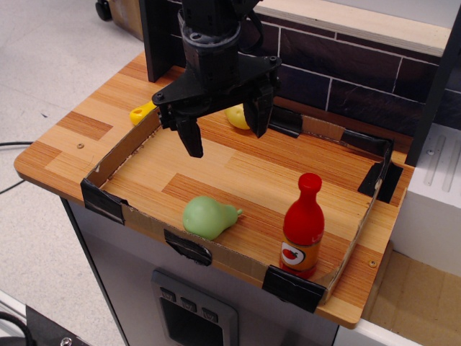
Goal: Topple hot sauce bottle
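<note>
The hot sauce bottle [302, 229] stands upright near the front right corner of a shallow cardboard-walled tray [119, 155] that sits on the wooden table [57, 148]. It is a glossy red bottle with a round red cap, a narrow neck and an orange label carrying a red tomato-like mark; its base rests on the wood, close to the tray's front wall and just behind a patch of black tape [292, 288] at that corner. To its left, well apart from it, a green pear [207, 217] lies on its side near the front wall, its narrow end pointing toward the bottle. The black fingers [223, 126] hang above the back left part of the tray — spread wide, with nothing between them, one fingertip [193, 144] reaching down over the wood and the other sitting further back and to the right. They are well away from the bottle, which is on the opposite side of the tray. Behind the fingers a yellow object [238, 116] rests near the rear wall, partly hidden by the nearer finger, so its shape is hard to tell. Another yellow piece [141, 112] pokes out beside the tray's left wall, outside it on the table. More black tape holds the tray's corners and the front edge, and a dark brick-patterned wall [346, 68] runs along the back of the table.
</note>
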Robot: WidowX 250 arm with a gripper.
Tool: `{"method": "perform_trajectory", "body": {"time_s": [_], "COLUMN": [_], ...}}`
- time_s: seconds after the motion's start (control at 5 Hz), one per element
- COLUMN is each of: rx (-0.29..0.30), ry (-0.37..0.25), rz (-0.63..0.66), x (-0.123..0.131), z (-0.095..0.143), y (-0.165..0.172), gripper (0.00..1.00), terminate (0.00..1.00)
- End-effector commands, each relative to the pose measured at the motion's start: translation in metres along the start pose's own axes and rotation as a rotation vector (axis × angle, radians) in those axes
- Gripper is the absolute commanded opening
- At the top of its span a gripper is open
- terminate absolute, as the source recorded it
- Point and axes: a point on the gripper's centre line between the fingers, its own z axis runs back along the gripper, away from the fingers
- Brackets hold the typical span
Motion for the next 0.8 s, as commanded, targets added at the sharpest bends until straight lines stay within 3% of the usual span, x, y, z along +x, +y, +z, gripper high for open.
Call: {"method": "perform_trajectory", "body": {"time_s": [0.0,0.2,0.4,0.6], "rx": [0.000,0.000,-0.054,-0.072], "ry": [0.000,0.059,-0.005,-0.015], "rz": [0.000,0.110,0.110,0.102], "x": [0.000,-0.018,-0.038,-0.058], "z": [0.000,0.005,0.019,0.032], "y": [0.000,-0.011,-0.016,-0.025], "gripper": [1.00,1.00,1.00,1.00], "terminate": [0.00,0.00,0.00,0.00]}}
